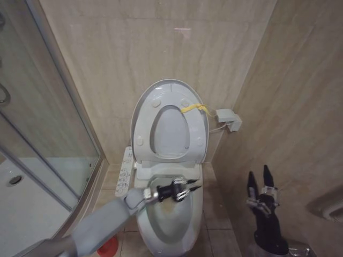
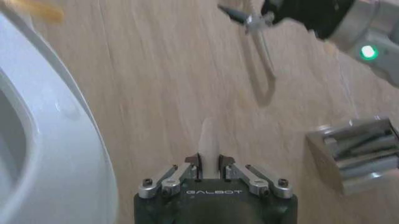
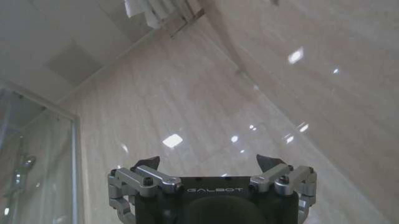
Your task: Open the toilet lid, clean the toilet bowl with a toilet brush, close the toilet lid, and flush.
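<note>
In the head view, the toilet lid [image 1: 170, 91] is seen raised upright against the back wall, with the seat ring [image 1: 170, 128] folded up in front of it and a yellow strap [image 1: 194, 107] at the lid's upper right edge. Below it, the toilet bowl [image 1: 172, 219] lies open, its long axis running from the wall toward the robot. The left tool [image 1: 188, 188] is held over the rear part of the bowl, reached in from the lower left, and points toward the robot's right. The toilet brush [image 2: 208, 140] is better shown by the left wrist view: its slim white handle is seen clamped between the left tool's fingers [image 2: 197, 167], its long axis running straight out from the tool toward the tan wall; the bristle head cannot be made out. The same view also takes in the white curve of the lid at one side, a metal fitting [image 2: 358, 154] on the wall, and the right arm farther off. The right tool [image 1: 261, 184] is parked low at the robot's right, near the side wall, its two dark fingers pointing up and standing apart; in the right wrist view these fingers [image 3: 145, 164] are seen spread wide against wall and ceiling, nothing between them. A red holder [image 1: 109, 246] stands on the floor left of the bowl.
</note>
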Controlling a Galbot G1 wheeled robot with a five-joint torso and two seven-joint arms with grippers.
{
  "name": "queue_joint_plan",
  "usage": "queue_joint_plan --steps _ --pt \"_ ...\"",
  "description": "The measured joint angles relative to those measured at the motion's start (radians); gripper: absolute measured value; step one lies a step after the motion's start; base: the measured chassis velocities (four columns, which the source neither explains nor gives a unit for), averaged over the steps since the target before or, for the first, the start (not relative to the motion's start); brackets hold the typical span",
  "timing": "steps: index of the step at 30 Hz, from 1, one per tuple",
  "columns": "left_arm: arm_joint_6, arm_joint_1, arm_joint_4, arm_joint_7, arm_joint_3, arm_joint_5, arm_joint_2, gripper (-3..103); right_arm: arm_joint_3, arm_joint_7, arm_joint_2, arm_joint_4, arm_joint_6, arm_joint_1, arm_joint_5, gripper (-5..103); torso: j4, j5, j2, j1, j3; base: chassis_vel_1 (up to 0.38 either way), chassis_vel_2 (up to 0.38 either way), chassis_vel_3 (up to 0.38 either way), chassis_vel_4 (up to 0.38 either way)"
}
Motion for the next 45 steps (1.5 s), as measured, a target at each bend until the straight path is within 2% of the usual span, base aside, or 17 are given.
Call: queue_joint_plan --steps 3,4,6,12,14,16,20,22,24,28,30,33,36,38,41,43,45 --pt "-0.011 0.021 0.057 0.009 0.005 0.015 0.007 20 -0.001 -0.002 -0.002 0.0 0.0 -0.001 -0.001 100 0.0008 0.0 0.0 0.0 0.0 -0.035 -0.018 0.023 -0.006" --pt "-0.018 0.038 0.09 0.014 0.005 0.024 0.02 20 -0.008 -0.002 -0.006 0.0 0.0 -0.001 -0.001 100 0.0024 0.0 0.0 0.0 0.0 0.0 0.0 0.0 0.0" --pt "-0.015 0.047 0.087 0.015 0.003 0.022 0.023 20 -0.014 -0.001 -0.011 0.002 -0.002 -0.003 -0.001 100 0.0034 0.0002 0.0 0.0 0.0 0.027 0.015 0.009 0.011" --pt "-0.002 0.031 0.009 0.009 0.015 -0.003 -0.003 20 -0.01 -0.003 -0.005 -0.006 -0.001 0.003 -0.011 100 0.0 -0.0001 0.0 0.0 0.0 0.009 0.005 0.002 0.004" --pt "-0.009 0.037 0.034 0.015 0.016 0.007 -0.001 20 -0.013 -0.004 -0.004 -0.007 -0.001 0.003 -0.014 100 0.0002 0.0 0.0 0.0 0.0 0.0 0.0 0.0 0.0" --pt "-0.022 0.061 0.084 0.024 0.008 0.026 0.014 20 -0.017 -0.004 -0.007 -0.007 -0.001 0.004 -0.015 100 0.0017 -0.0001 0.0 0.0 0.0 0.0 0.0 0.0 0.0" --pt "-0.018 0.068 0.072 0.022 -0.004 0.024 0.014 20 -0.015 -0.004 -0.012 -0.009 -0.002 0.005 -0.015 100 0.003 0.0002 0.0 0.0 0.0 0.0 0.0 0.0 0.0" --pt "-0.004 0.041 0.022 0.008 0.001 0.001 -0.021 20 -0.01 -0.004 -0.008 -0.012 -0.002 0.005 -0.016 100 0.0006 -0.0002 0.0 0.0 0.0 0.0 0.0 0.0 0.0" --pt "-0.002 0.03 0.014 0.006 0.008 -0.003 -0.035 20 -0.01 -0.005 -0.005 -0.012 -0.002 0.005 -0.016 100 -0.0003 -0.0003 0.0 0.0 0.0 0.0 0.0 0.0 0.0" --pt "-0.015 0.047 0.089 0.015 0.015 0.022 -0.032 20 -0.011 -0.006 -0.004 -0.008 -0.001 0.001 -0.018 100 0.0005 -0.0001 0.0 0.0 0.0 -0.009 -0.038 0.006 0.001" --pt "-0.026 0.065 0.135 0.021 0.0 0.034 -0.021 20 -0.012 -0.006 -0.01 -0.006 -0.001 -0.001 -0.016 100 0.0031 0.0005 0.0 0.0 0.0 0.0 0.0 0.0 0.0" --pt "-0.024 0.061 0.116 0.018 -0.007 0.029 -0.025 20 -0.007 -0.007 -0.014 -0.008 -0.001 -0.002 -0.014 100 0.0029 0.0001 0.0 0.0 0.0 0.0 0.0 0.0 0.0" --pt "-0.011 0.026 0.049 0.005 0.002 0.007 -0.055 20 -0.001 -0.008 -0.008 -0.008 0.0 -0.002 -0.014 100 0.0 -0.0001 0.0 0.0 0.0 0.0 0.0 0.0 0.0" --pt "-0.013 0.025 0.06 0.006 0.004 0.013 -0.059 20 -0.002 -0.009 -0.006 -0.007 0.0 -0.003 -0.015 100 -0.0001 -0.0001 0.0 0.0 0.0 -0.026 -0.012 -0.006 -0.009" --pt "-0.026 0.039 0.114 0.015 0.001 0.034 -0.056 20 -0.006 -0.01 -0.006 -0.005 0.0 -0.004 -0.016 100 0.0003 -0.0001 0.0 0.0 0.0 0.0 0.0 0.0 0.0" --pt "-0.039 0.065 0.168 0.025 -0.015 0.054 -0.04 20 -0.011 -0.011 -0.01 -0.005 0.0 -0.005 -0.016 100 0.0028 0.0003 0.0 0.0 0.0 0.0 0.0 0.0 0.0" --pt "-0.039 0.067 0.156 0.023 -0.027 0.05 -0.039 20 -0.009 -0.012 -0.013 -0.005 0.0 -0.006 -0.016 100 0.0028 0.0001 0.0 0.0 0.0 0.0 0.0 0.0 0.0"
